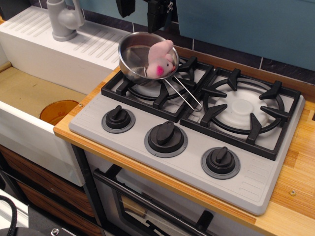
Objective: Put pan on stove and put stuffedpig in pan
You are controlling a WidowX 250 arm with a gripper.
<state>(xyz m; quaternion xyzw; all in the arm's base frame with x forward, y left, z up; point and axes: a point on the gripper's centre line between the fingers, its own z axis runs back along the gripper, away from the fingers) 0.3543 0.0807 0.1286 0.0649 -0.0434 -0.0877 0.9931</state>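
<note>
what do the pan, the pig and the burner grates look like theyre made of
Pan: polished metal, probably stainless steel; it mirrors its surroundings, and its handle is thin wire.
Pig: soft plush fabric, pale pink and fuzzy, with a brighter pink snout.
Burner grates: matte black, like cast iron, though on this stove they could be moulded plastic.

One pan (pixel 138 56) sits on the far-left grate, and one stuffedpig (pixel 161 59) lies in it. The one stove (pixel 123 142) has two burner grates, left (pixel 162 91) and right (pixel 243 110), and three knobs along its near edge: left (pixel 118 118), middle (pixel 166 137), right (pixel 220 161). One faucet (pixel 64 19) stands far left.
</note>
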